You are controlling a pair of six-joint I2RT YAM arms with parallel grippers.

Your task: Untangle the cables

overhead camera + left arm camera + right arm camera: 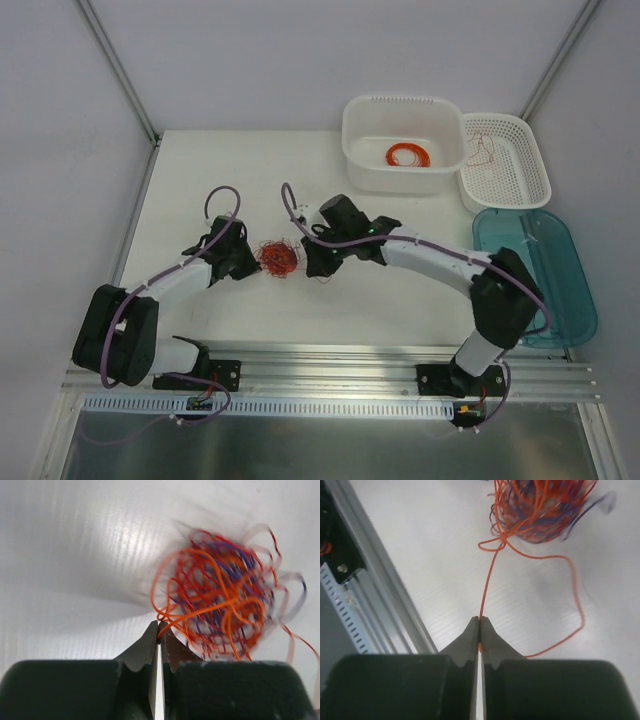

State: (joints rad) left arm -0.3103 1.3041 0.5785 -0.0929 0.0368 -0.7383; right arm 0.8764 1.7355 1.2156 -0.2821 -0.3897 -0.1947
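My left gripper (159,631) is clamped on the cables (220,592). My right gripper (479,629) pinches one orange strand (488,585). I should pull them apart slowly.

Bright light, motion-blurred cables (220,595)

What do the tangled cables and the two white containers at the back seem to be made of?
The cables: hair-thin wire with glossy red, orange and dark coating, likely plastic insulation; it holds springy loops. The tub: smooth, slightly see-through white plastic, judging by its sheen. The basket: white plastic, its walls a moulded grid of holes.
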